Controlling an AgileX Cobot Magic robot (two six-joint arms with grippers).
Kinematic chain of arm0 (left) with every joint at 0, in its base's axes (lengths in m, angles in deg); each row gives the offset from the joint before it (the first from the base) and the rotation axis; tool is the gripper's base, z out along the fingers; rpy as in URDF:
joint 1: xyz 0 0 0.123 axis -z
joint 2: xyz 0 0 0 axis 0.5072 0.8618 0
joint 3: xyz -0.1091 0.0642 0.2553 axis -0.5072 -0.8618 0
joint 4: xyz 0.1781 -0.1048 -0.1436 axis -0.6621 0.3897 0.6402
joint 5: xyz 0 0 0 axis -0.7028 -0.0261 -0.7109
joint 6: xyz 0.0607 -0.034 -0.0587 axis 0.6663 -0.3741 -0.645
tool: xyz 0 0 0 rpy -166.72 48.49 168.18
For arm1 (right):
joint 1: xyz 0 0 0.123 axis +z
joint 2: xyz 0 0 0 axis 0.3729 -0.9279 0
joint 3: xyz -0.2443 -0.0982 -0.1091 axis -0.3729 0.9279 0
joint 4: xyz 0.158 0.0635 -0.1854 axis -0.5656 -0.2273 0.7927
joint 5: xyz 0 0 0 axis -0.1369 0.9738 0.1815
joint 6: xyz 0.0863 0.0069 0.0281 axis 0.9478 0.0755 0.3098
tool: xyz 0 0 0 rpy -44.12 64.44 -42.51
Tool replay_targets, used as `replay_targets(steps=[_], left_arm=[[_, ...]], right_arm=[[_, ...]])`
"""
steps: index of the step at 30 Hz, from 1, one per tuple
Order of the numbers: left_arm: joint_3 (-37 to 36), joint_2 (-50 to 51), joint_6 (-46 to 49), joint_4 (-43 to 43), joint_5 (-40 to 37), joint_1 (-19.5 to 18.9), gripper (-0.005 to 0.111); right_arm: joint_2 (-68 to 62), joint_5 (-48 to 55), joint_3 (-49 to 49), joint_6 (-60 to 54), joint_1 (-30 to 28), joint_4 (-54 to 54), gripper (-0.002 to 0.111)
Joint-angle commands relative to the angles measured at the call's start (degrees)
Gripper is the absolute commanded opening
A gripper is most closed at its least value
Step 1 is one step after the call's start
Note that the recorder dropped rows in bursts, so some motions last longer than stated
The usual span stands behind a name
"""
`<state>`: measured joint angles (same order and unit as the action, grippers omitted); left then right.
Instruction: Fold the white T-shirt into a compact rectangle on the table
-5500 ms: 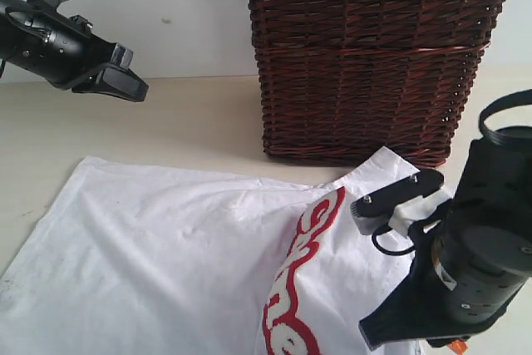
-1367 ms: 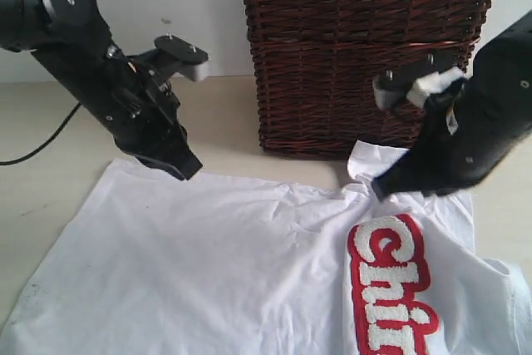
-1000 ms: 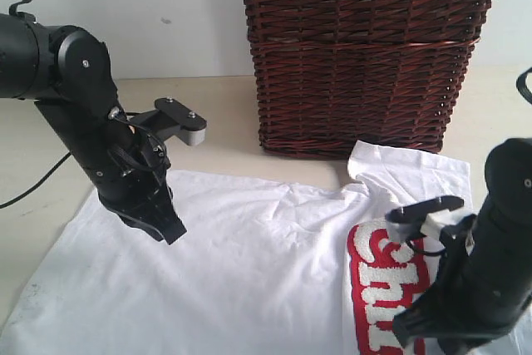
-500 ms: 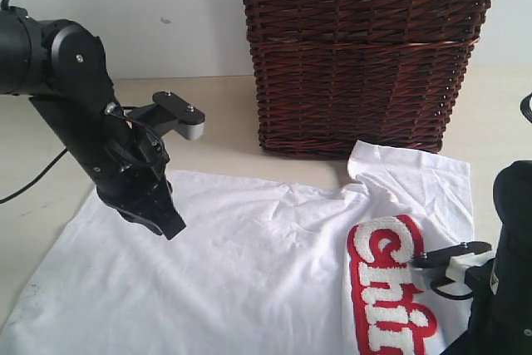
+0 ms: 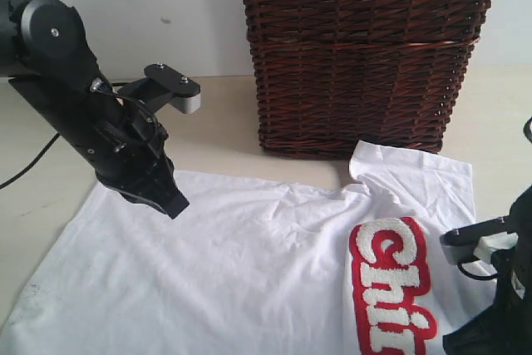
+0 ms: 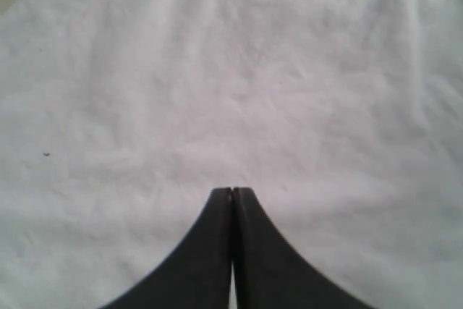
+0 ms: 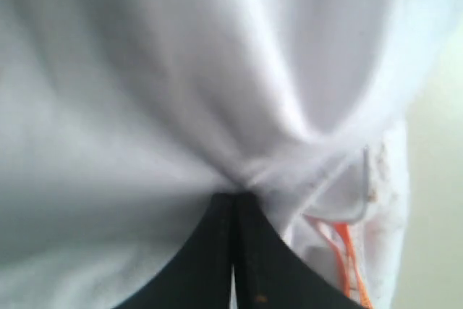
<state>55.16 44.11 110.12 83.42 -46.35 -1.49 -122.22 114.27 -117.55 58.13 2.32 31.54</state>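
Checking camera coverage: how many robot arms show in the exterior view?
2. Left arm at left, pincer over the white T-shirt; right arm bottom right, partly cropped.

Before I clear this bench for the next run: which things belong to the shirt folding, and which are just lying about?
Job:
- soft white cotton T-shirt with red-outlined lettering
- wide pale beige table

Lying about:
- dark brown woven wicker basket

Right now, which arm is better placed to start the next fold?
Right, probably: the right pincer is shut on bunched white T-shirt cloth near the red lettering. The left pincer is shut empty over flat cloth.
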Motion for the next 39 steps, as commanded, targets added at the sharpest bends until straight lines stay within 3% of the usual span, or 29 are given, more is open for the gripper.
replay_targets(steps=[1, 15, 21, 25, 28, 31, 34, 39], left_arm=[[-0.03, -0.81, -0.36, 1.07, -0.83, 0.41, 0.000], [-0.03, -4.23, -0.36, 1.67, 0.21, 1.98, 0.000], [-0.03, -4.23, -0.11, 1.09, 1.79, 1.83, 0.000], [-0.03, -4.23, -0.11, 1.09, 3.96, 0.52, 0.000], [-0.03, -4.23, -0.21, 1.56, 4.37, -1.57, 0.000], [-0.03, -4.23, -0.40, 1.71, 4.20, -2.23, 0.000], [-0.03, -4.23, -0.40, 1.71, 4.59, -2.19, 0.000], [-0.03, -4.23, -0.40, 2.43, 5.02, -2.19, 0.000]], right_arm=[[-2.00, 4.50, 0.26, 3.41, 0.06, 2.49, 0.000], [-4.53, 7.00, -0.39, -5.39, 0.06, -5.31, 0.000], [4.85, 2.07, -1.16, -11.15, 0.06, -11.08, 0.000], [8.49, -10.42, 2.23, -23.63, 0.16, -25.92, 0.000], [5.65, -14.55, 4.23, -25.83, 0.16, -28.54, 0.000], [-0.29, -13.38, 4.23, -25.32, 0.16, -27.35, 0.000], [-7.12, -5.59, 3.55, -26.03, 0.16, -27.43, 0.000], [-9.36, 2.83, 1.86, -36.10, 3.45, -34.87, 0.000]])
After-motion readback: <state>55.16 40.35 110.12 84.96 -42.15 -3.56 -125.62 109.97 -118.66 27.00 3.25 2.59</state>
